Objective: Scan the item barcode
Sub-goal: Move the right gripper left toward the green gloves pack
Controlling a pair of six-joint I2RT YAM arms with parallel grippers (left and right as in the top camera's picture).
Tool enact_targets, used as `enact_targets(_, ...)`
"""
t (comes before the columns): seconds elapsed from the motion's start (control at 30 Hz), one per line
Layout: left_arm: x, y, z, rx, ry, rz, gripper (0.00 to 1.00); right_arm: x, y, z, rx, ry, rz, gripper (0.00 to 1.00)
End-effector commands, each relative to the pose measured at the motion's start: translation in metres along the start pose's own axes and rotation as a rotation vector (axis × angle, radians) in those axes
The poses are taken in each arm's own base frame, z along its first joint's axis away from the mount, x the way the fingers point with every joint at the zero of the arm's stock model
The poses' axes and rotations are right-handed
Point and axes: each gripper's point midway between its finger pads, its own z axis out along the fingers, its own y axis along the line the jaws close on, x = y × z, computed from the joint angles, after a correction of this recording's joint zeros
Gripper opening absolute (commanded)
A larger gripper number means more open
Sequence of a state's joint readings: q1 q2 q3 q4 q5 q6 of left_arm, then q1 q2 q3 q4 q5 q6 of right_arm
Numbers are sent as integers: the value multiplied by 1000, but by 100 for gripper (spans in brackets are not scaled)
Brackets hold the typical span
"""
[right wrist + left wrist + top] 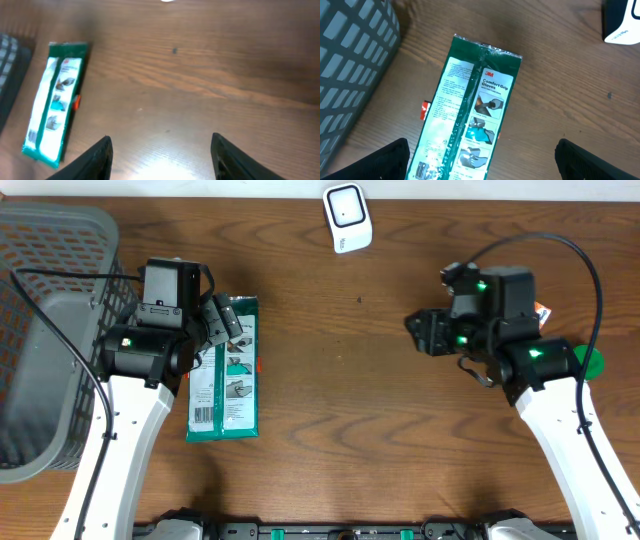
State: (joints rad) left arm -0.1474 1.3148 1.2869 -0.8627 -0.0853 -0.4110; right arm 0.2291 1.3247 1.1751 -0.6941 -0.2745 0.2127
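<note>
Surface: dark wood-grain table (340, 410), seen from overhead.
Item: glove packet (225, 380) — a flat green-and-white film pack lying left of centre, its long axis running up and down the frame. You will find what looks like the barcode at its lower end.
Handling: judge it light, soft and limp, with slick film; expect it to sag if lifted by one end. Take it across the narrow width near mid-length, clear of the barcode.
Left gripper (482, 162): spread wide, hanging over the packet, holding nothing.
Right gripper (160, 150): fingers apart over plain wood at right of frame, empty.
Scanner (347, 217): white, top centre, well apart from the packet.
Obstructions: grey basket (50, 240) near the packet at far left — mind your arm there. The way to the scanner looks open.
</note>
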Motion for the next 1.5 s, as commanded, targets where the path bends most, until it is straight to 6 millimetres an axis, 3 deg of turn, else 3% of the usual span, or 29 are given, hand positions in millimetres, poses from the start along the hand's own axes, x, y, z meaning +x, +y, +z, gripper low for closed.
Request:
enact_targets(0.0, -6, 1, -4, -6, -20, 9, 93, -16, 14, -9, 60, -17, -25, 59)
enact_targets(0.3, -6, 1, -4, -6, -20, 9, 93, 19, 46, 23, 10, 156, -85, 69)
enact_targets(0.43, -6, 1, -4, -6, -20, 9, 93, 36, 71, 45, -76, 231, -111, 82)
enact_targets(0.5, -6, 1, -4, -6, -20, 9, 93, 44, 82, 58, -111, 258, -128, 99)
enact_targets(0.93, -6, 1, -4, -6, -20, 9, 93, 95, 118, 130, -161, 406, -102, 99)
enact_targets(1.1, -6, 1, -4, -6, -20, 9, 93, 113, 148, 158, -303, 443, -115, 93)
enact_targets(1.3, -6, 1, -4, -6, -20, 9, 93, 122, 170, 190, -383, 405, -158, 87)
enact_targets(1.47, -6, 1, -4, -6, -20, 9, 93, 124, 181, 201, -411, 379, -180, 81)
